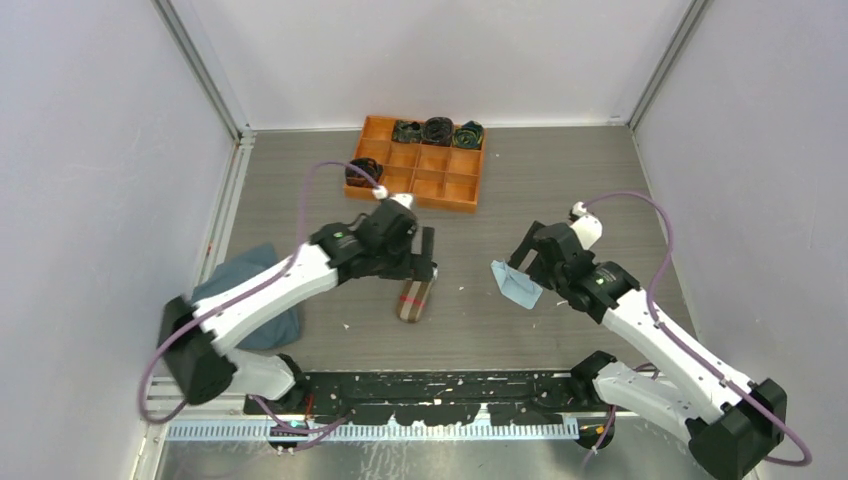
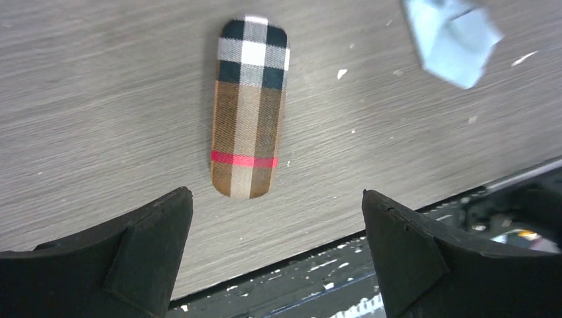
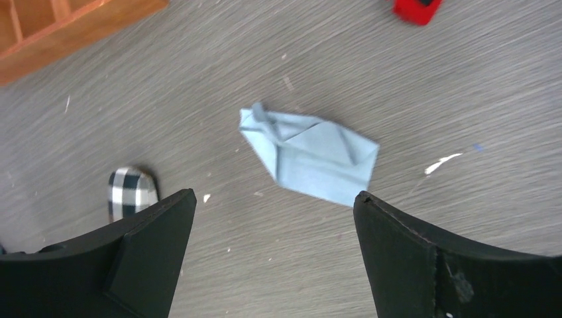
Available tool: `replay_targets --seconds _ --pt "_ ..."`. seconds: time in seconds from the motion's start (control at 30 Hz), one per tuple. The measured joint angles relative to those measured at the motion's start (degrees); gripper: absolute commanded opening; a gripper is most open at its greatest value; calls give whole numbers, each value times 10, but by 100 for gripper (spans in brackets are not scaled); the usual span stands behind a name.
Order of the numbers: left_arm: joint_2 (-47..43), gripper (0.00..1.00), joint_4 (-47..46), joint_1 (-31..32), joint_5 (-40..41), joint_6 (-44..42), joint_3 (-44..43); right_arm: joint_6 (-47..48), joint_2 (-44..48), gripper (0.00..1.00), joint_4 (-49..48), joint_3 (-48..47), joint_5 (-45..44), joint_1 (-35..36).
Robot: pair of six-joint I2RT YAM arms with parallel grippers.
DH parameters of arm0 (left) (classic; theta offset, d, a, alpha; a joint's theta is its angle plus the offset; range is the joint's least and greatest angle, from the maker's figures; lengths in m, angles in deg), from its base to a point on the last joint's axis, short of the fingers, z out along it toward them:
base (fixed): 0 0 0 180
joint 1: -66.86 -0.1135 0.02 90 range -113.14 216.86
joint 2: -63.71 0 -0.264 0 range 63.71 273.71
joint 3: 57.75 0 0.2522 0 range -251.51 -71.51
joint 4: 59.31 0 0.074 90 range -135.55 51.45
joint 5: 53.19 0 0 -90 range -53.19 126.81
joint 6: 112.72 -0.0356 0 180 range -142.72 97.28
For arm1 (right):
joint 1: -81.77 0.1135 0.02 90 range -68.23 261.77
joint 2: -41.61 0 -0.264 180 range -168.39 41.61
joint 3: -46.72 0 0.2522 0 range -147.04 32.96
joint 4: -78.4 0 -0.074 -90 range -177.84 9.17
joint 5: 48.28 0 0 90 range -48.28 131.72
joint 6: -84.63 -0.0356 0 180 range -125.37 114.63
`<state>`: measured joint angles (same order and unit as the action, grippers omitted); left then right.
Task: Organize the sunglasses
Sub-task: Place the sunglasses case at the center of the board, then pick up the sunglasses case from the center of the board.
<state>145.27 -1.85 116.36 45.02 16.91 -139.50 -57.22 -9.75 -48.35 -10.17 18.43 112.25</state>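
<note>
While both claws hung wide open and empty, the left gripper (image 2: pixel 275 195) above the closed plaid case (image 2: pixel 248 106) and the right gripper (image 3: pixel 275 194) above the blue cloth (image 3: pixel 311 159), what looked like the red sunglasses (image 3: pixel 416 9) sat cut off at the right wrist view's upper right, so pinching the cloth's raised fold squarely seemed best.

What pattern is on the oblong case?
Tan, black and white plaid case with a red stripe; best in left wrist view.
</note>
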Motion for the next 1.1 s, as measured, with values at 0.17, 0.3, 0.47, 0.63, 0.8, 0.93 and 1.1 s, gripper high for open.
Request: replay_targets --seconds 0.17,0.3,0.47,0.63,0.8,0.93,1.1 --pt "-154 100 17 -61 -2 22 47 -31 -69 99 -15 -18 -17 113" --pt "-234 100 53 -145 -20 41 104 -56 -201 100 -1 -112 -49 212" --pt "-289 100 94 -215 -37 61 128 -73 -371 100 2 -271 -62 268" --pt "-310 100 120 -250 -48 67 128 -81 -486 100 7 -342 -52 287" --pt "-309 100 127 -253 -60 67 132 -85 -564 100 32 -389 -41 288" --pt "-309 100 125 -253 -68 67 140 -89 -606 100 49 -425 -34 288" --pt "-304 100 123 -253 -71 67 155 -95 -632 90 58 -437 -24 288"
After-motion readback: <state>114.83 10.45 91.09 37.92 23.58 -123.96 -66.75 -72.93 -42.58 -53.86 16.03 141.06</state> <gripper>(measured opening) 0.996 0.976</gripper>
